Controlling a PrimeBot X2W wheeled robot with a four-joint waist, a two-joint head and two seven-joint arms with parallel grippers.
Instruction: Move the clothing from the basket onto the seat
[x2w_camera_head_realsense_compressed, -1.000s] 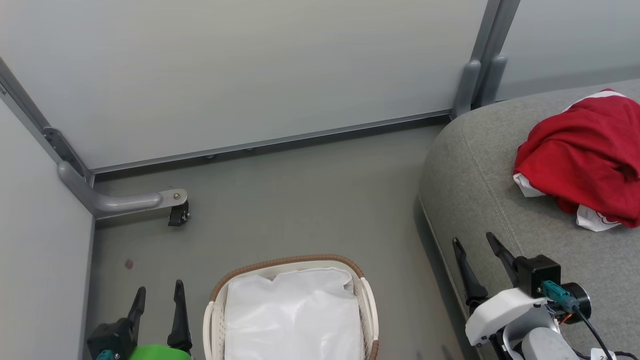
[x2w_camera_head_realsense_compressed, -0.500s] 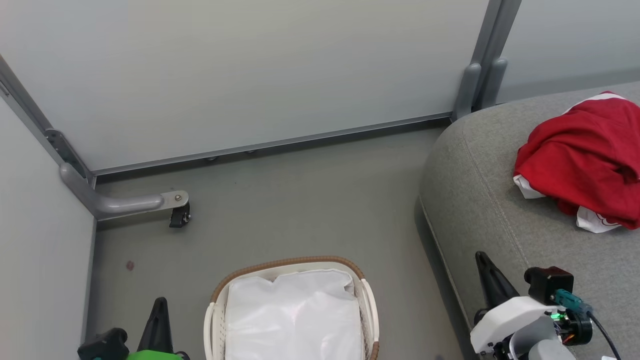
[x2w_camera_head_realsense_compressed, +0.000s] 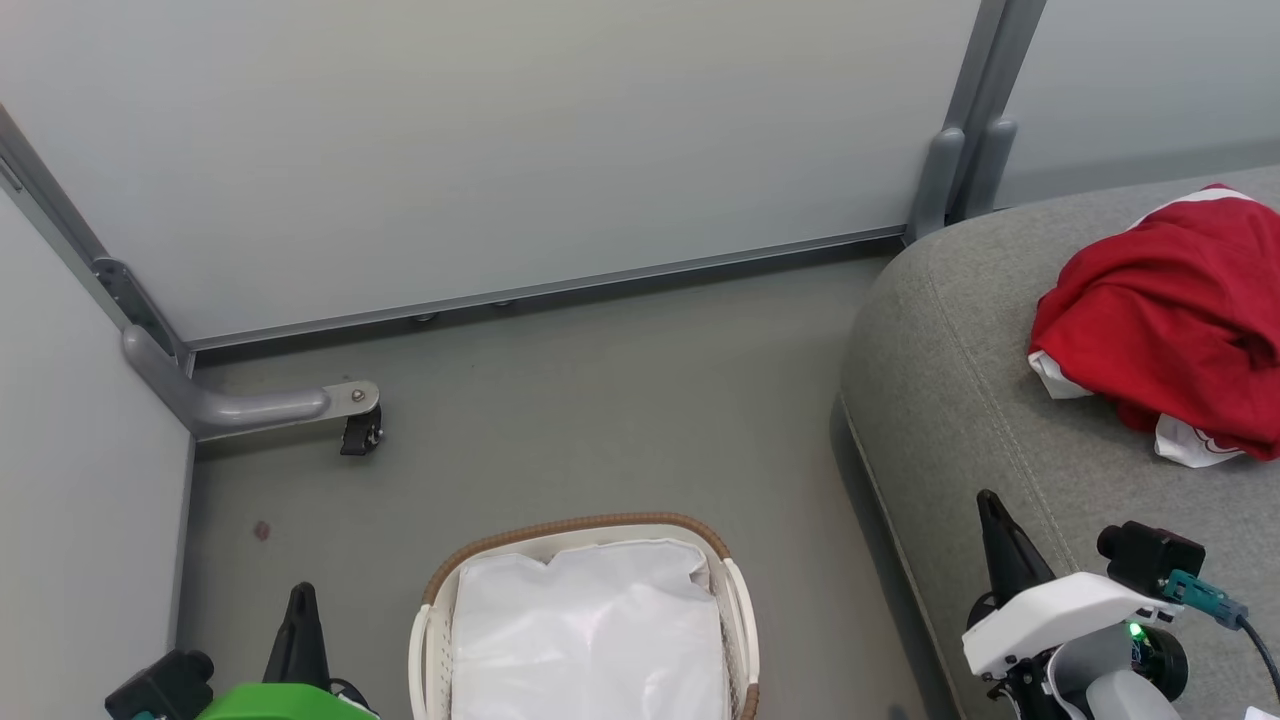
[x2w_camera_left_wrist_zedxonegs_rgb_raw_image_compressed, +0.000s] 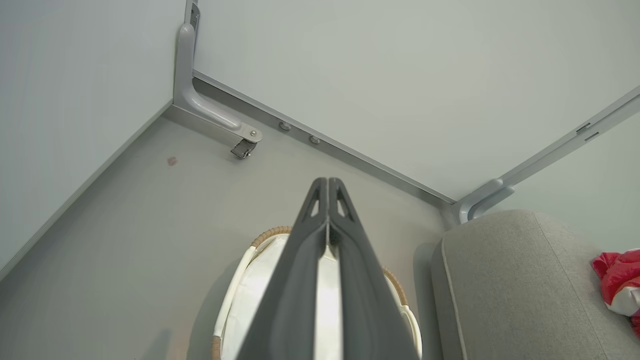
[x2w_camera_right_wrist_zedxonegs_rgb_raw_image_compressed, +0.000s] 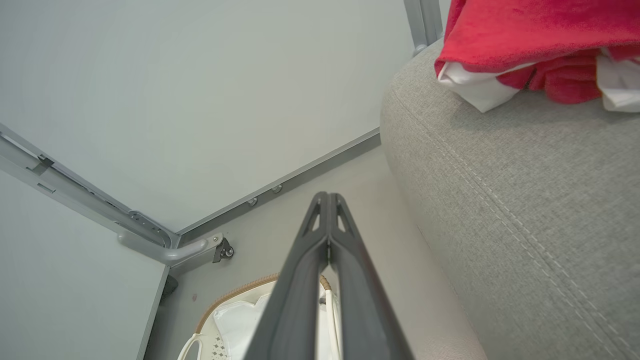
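clothing (x2w_camera_head_realsense_compressed: 1165, 330) heaped on seat (x2w_camera_head_realsense_compressed: 960, 400), basket (x2w_camera_head_realsense_compressed: 580, 525) beside seat holding just liner (x2w_camera_head_realsense_compressed: 585, 630)
soft, light, floppy; likely best pinched at a raised fold. left gripper (x2w_camera_head_realsense_compressed: 298, 592), right gripper (x2w_camera_head_realsense_compressed: 988, 498): fingers pressed together, empty.

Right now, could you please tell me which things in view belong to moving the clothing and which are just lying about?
Part of the job: seat; clothing, heaped on it; basket, holding its white liner.
Just there: castor bracket on the floor; grey partition panels; small reddish floor mark.
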